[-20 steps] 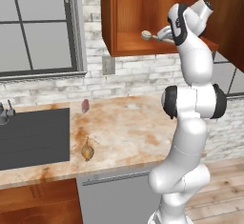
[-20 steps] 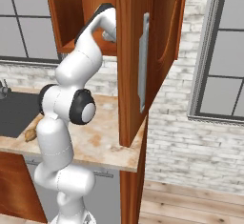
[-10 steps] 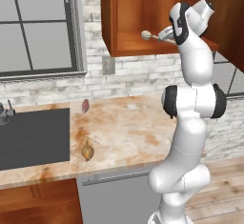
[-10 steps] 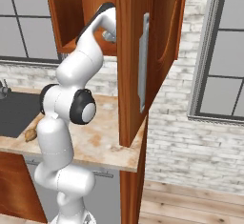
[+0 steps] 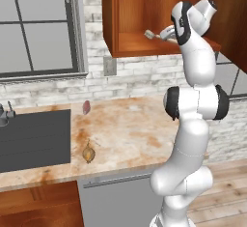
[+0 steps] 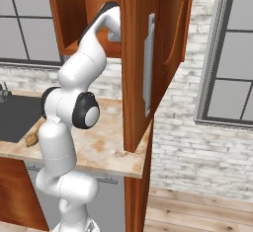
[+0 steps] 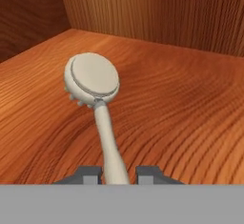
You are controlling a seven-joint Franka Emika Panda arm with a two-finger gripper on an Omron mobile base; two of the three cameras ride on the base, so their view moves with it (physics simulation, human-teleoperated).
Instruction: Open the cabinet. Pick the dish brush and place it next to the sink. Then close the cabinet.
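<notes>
Cabinet (image 6: 163, 38): door swung wide open, silver bar handle facing the right base camera; interior shelf (image 5: 144, 45) exposed in the left base view

Counter (image 5: 135, 134): beige marble, carries the sink (image 5: 34, 136) at its left end with a small silver faucet (image 5: 5, 115) at the basin's far left edge

Arm: reaches up from the base into the open cabinet, wrist at shelf level

Gripper (image 7: 116, 174): the two finger tips stand narrowly apart, one on each side of the brush handle, seemingly closed on it; firm contact cannot be confirmed from the hand view

Dish brush (image 7: 95, 99): lies on the cabinet shelf, round pale head (image 5: 148, 34) pointing away from the gripper, handle running back between the tips

Onion-like brown lump (image 5: 88, 153): on the counter just right of the sink

Pinkish lump (image 5: 86, 107): on the counter, nearer the wall
</notes>
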